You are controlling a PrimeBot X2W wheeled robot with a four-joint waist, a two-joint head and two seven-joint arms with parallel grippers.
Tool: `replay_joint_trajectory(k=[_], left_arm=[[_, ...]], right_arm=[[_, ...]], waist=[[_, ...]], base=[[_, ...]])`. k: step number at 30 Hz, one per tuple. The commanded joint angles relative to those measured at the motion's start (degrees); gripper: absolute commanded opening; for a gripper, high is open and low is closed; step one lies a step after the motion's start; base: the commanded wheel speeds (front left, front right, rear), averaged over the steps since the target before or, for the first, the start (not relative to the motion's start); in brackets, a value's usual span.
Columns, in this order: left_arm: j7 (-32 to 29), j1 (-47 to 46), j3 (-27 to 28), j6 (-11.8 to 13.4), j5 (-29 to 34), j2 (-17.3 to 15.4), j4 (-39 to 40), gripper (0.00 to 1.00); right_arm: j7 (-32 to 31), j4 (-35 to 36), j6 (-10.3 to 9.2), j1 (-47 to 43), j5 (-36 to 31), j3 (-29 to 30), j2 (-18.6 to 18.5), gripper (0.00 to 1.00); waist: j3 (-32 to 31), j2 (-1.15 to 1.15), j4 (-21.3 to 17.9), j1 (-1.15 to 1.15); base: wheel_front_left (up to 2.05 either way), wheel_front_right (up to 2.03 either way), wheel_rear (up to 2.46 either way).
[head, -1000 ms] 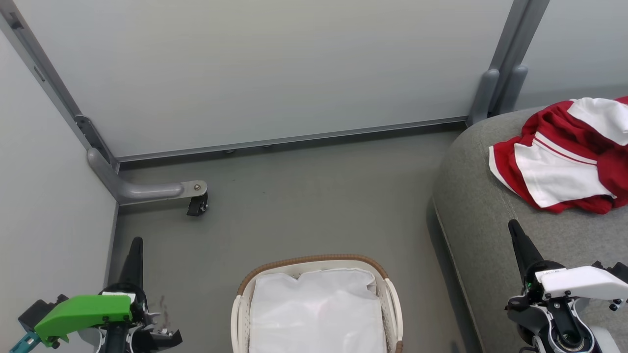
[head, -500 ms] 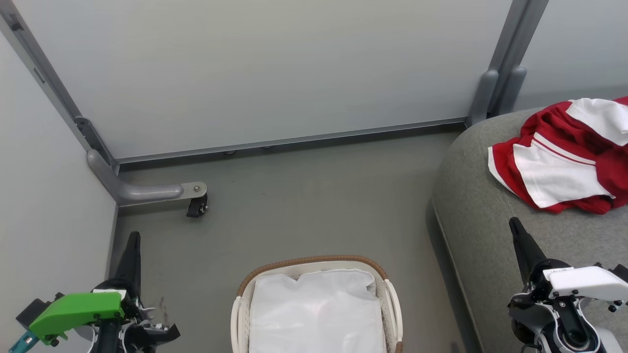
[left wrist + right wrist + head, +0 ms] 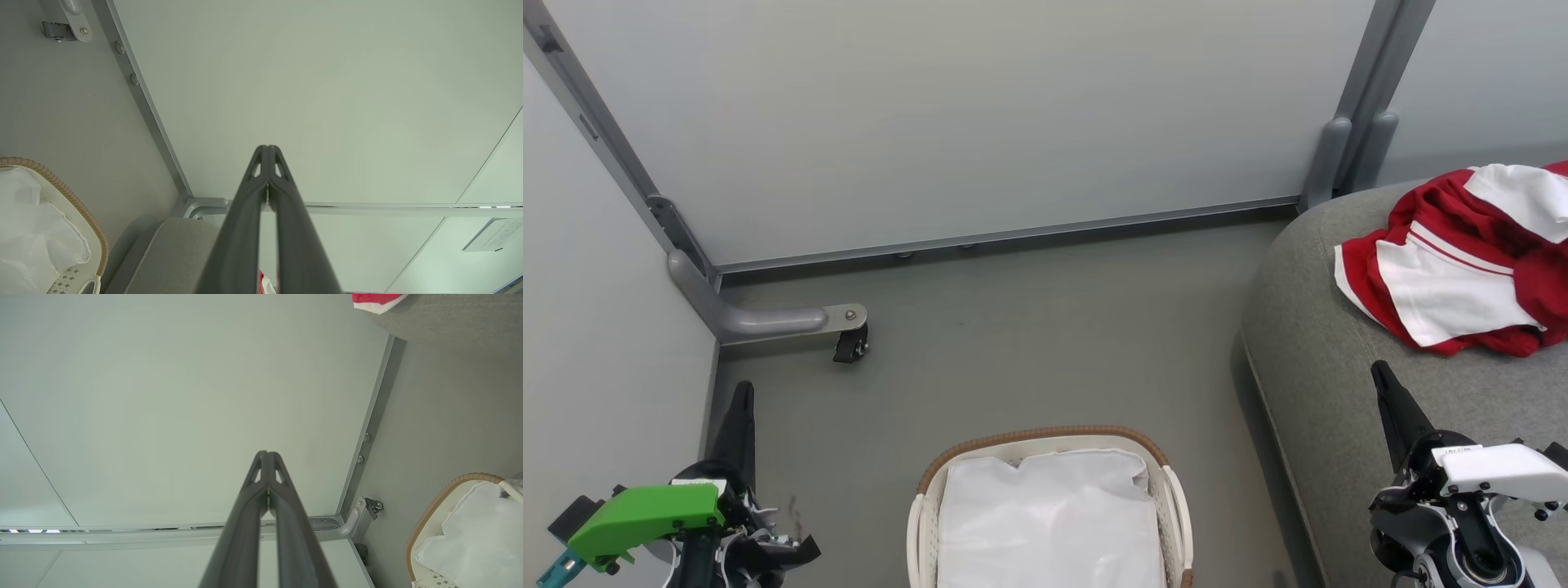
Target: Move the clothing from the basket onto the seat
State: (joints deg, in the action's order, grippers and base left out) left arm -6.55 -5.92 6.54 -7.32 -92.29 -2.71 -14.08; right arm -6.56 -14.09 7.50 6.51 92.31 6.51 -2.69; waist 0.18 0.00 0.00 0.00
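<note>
The clothing (image 3: 1445, 294) is on the seat (image 3: 1307, 351) at 3 o'clock, basket (image 3: 1045, 432) at 6 — left gripper (image 3: 742, 390), right gripper (image 3: 1379, 371) both clenched.

A plain grey floor (image 3: 1029, 343) runs back to pale, matte partition panels (image 3: 980, 122) set in grey metal framing. A thin rail (image 3: 1013, 233) edges the back panel's base, an upright post (image 3: 1374, 90) stands at its right end, and at the left corner a curved grey foot (image 3: 768, 320) ends in a black caster (image 3: 851, 347). Lighting is soft and even.
</note>
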Motion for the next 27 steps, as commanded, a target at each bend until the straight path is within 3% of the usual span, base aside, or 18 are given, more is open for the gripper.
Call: replay_joint_trajectory(k=[1, 27], left_arm=[[-0.2, -0.6, 0.1, -0.4, -0.2, -0.3, 0.1, 0.0], [-0.2, -0.6, 0.1, -0.4, -0.2, -0.3, 0.1, 0.0]], right_arm=[[-0.2, 0.2, -0.02, -0.6, 0.2, 0.1, -0.4, 0.0], [-0.2, 0.2, -0.02, -0.6, 0.2, 0.1, -0.4, 0.0]], waist=[[0.0, 0.0, 0.0, 0.0], [0.0, 0.0, 0.0, 0.0]], base=[[0.0, 0.0, 0.0], [0.0, 0.0, 0.0]])
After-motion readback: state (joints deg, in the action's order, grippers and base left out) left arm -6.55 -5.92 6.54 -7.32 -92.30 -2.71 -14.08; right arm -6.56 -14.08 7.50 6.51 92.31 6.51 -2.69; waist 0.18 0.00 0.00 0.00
